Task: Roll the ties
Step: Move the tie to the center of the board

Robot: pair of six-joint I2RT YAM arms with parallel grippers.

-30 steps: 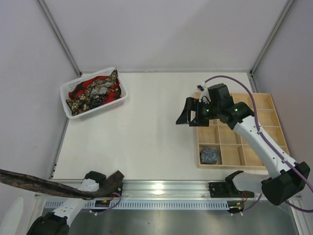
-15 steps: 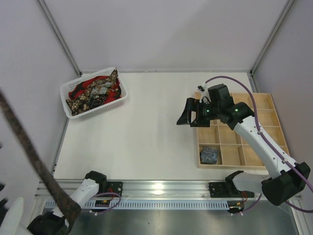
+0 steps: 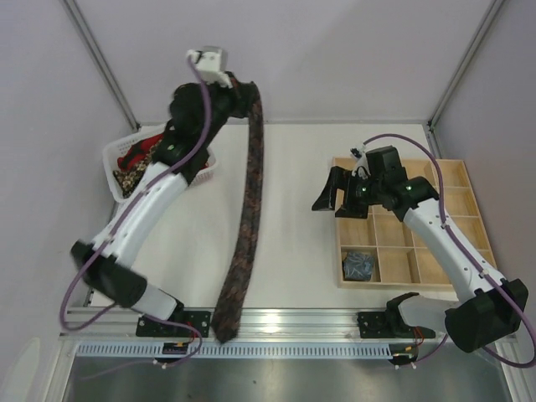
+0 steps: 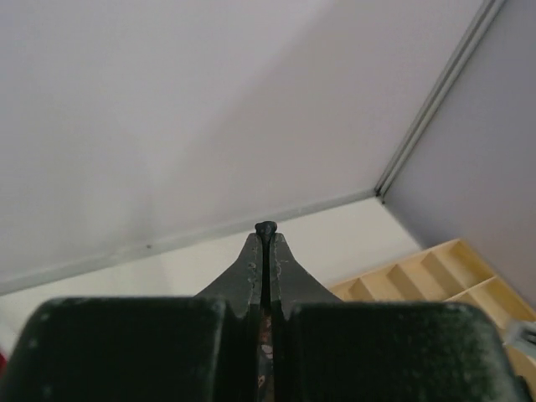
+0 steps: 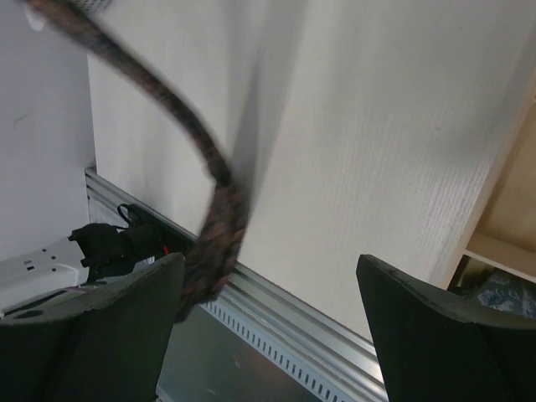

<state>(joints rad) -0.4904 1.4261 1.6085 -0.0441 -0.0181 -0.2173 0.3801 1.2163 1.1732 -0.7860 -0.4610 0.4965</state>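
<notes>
Table [image 3: 293,276]: white, closed in by pale wall panels, with a metal rail along the bottom of the frame.
Tie end: the wide pointed end of the dark brown-maroon tie [image 3: 247,209] reaches the rail at lower centre-left; I cannot tell whether it rests there or hangs just above.
Rolled tie [image 3: 358,265]: grey-blue coil in the lower-left compartment of the wooden tray [image 3: 398,266], lower right.
Right gripper [image 3: 337,194]: jaws wide apart, holding nothing, hovering at the tray's left edge.
Basket [image 3: 110,167]: white, upper left, partly behind the left arm, with loose ties [image 3: 138,163] heaped inside.
Left gripper [image 4: 266,239]: pressed together on the tie's narrow end, raised high at upper centre-left, so the fabric hangs as one long strip.
Step in hand: probably laying the tie out flat for rolling.
Doing it well: lower the strip gradually onto the bare middle of the table, straight and untwisted. Keep the clamp on until the wide end settles, then bring the open gripper in to pin one end.
</notes>
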